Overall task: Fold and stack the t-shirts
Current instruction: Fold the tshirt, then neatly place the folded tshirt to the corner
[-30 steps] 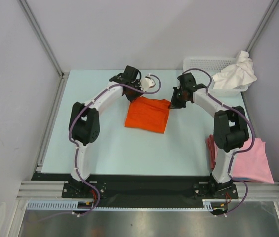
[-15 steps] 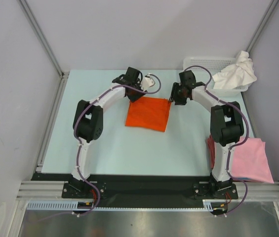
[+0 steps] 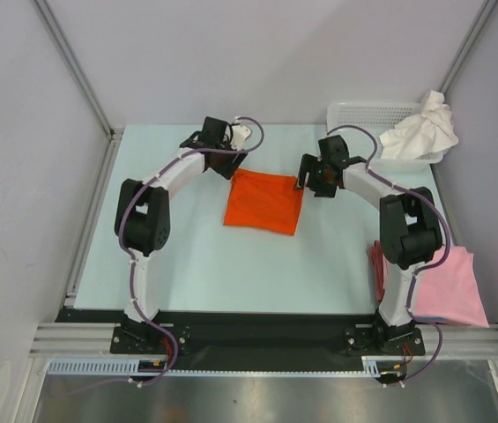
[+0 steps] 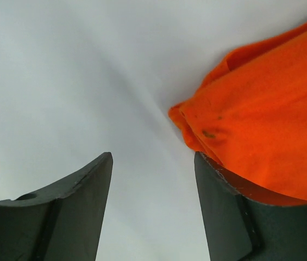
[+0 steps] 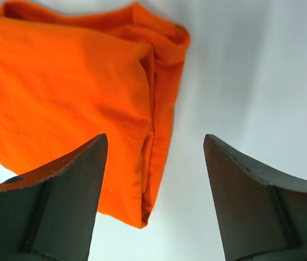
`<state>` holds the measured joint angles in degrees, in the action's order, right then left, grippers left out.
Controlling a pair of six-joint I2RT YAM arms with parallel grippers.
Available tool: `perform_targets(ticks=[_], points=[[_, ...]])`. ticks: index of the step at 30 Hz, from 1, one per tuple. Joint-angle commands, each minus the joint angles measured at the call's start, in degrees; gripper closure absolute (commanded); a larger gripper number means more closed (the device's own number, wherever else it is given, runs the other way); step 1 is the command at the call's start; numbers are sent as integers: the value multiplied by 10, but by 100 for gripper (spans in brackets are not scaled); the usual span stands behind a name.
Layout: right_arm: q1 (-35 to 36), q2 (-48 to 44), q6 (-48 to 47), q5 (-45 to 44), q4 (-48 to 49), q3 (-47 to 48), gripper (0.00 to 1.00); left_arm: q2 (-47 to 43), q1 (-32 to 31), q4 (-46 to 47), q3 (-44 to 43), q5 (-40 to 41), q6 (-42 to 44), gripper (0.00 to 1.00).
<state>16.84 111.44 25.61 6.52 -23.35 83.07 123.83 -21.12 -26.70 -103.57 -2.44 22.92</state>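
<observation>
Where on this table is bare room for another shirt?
Near middle of the table, between left arm and right arm, in front of the orange shirt; left of the left arm. Crowded: right side, pink shirts and basket.

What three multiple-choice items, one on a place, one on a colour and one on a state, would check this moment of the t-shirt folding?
1. Where is the white t-shirt?
A. Flat at the near left corner
B. Hanging over the rim of the white lattice basket
C. Folded in the middle

2. What colour is the folded t-shirt lying between the two arms' ends?
A. Pink
B. White
C. Orange

3. How do the left gripper and the right gripper stand?
A. Both open, gripping nothing
B. Both shut on cloth
C. Left open, right shut

1 B: the white cloth spills over the basket at the far right corner.
2 C: the orange t-shirt lies folded in the middle.
3 A: each wrist view shows a wide gap between the fingers with nothing pinched.
</observation>
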Motion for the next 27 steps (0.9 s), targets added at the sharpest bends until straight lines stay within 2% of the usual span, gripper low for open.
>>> perform_targets(ticks=[1,3,6,8,11,17,18,21,25,27], points=[[0,-13,22,36,30,-40,21,-53,-1,-8,55,-64,-77,33],[2,8,34,65,50,-43,21,-71,-1,24,99,-66,-96,32],[2,45,52,87,62,-34,22,-65,0,50,114,-39,-116,32],[0,55,62,100,88,-40,25,-58,3,45,103,-44,-125,33],[-5,75,76,119,111,-41,35,-61,5,34,105,-65,-132,33],[-16,101,117,164,156,-61,65,-110,17,25,144,-83,-125,33],[-16,102,117,164,158,-61,78,-120,20,24,151,-85,-124,33],[-20,99,98,166,153,-58,100,-159,34,17,184,-100,-113,33],[-33,70,38,169,105,-48,100,-205,56,-5,212,-108,-95,33],[-32,43,-32,155,28,-34,100,-238,64,-10,239,-115,-86,33]])
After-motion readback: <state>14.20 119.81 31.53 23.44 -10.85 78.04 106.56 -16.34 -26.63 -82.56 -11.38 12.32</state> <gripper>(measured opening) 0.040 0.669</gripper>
